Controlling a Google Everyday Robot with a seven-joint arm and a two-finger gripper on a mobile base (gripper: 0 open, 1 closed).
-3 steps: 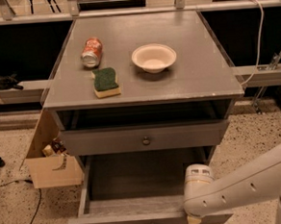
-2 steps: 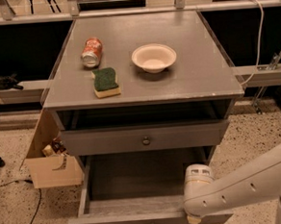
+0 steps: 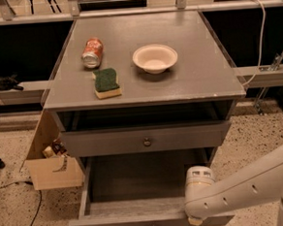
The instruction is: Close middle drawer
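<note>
Camera view showed the middle drawer (image 3: pixel 136 183) pulled far out of the cabinet, its grey floor bare and its front panel near the lower edge of the picture. The upper drawer (image 3: pixel 104 142) sat above it, nearly flush and well back from that panel. My gripper (image 3: pixel 194 221) was low on the right half of the front panel, at its top edge, with the white wrist standing just above it inside the drawer's front right corner. Whether the gripper was clenched or released I could not tell, nor whether it was truly touching the wood.

I judged the step to be the start of the push: contact sought, no closing done yet. The next move called for a straight, level shove toward the cabinet, kept square so the drawer would not bind on its runners.

Against the earlier pictures nothing had visibly changed: the drawer was equally far out and my arm in the same place.
</note>
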